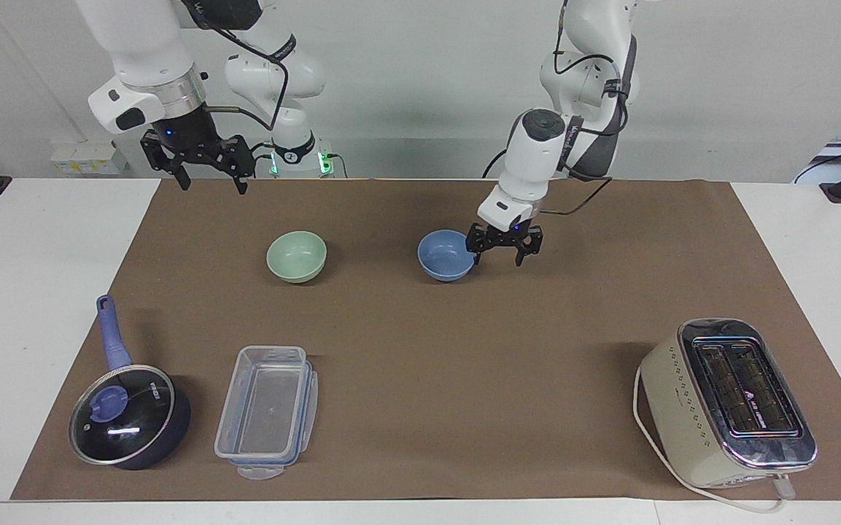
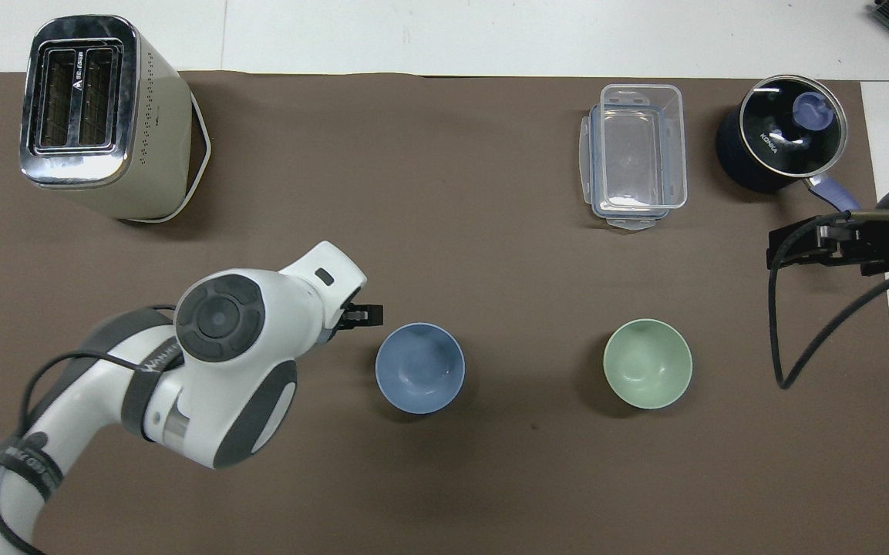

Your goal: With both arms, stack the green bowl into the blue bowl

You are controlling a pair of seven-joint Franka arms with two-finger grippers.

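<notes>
Presently we list the table as it stands.

Item: left gripper (image 1: 503,245). Jaws spread wide and empty, low over the brown mat (image 1: 464,350), just beside the blue bowl (image 1: 446,255) on the side toward the left arm's end of the table. We see no contact with the bowl's rim.

Item: blue bowl. Upright and empty on the mat, just outside the left jaws and well apart from the right jaws.

Item: green bowl (image 1: 296,256). Upright and empty on the mat, apart from the blue bowl, toward the right arm's end. It is below the right jaws and nearer the robots than they hang over; nothing touches it.

Item: right gripper (image 1: 198,162). Jaws wide and holding nothing, raised high over the mat, about midway between the robots' edge and the far one. We judge this arm to be waiting.

Item: other stock, far from both sets of jaws. A lidded saucepan (image 1: 128,423) with a blue handle, a clear plastic container (image 1: 268,412) and a toaster (image 1: 730,401), all farther from the robots than the bowls.

Progress, as we judge it: the blue bowl appears set in place to receive. Left to do: the green bowl is not yet gripped, lifted, carried across or lowered into the blue one. The stacking itself is wholly outstanding.
</notes>
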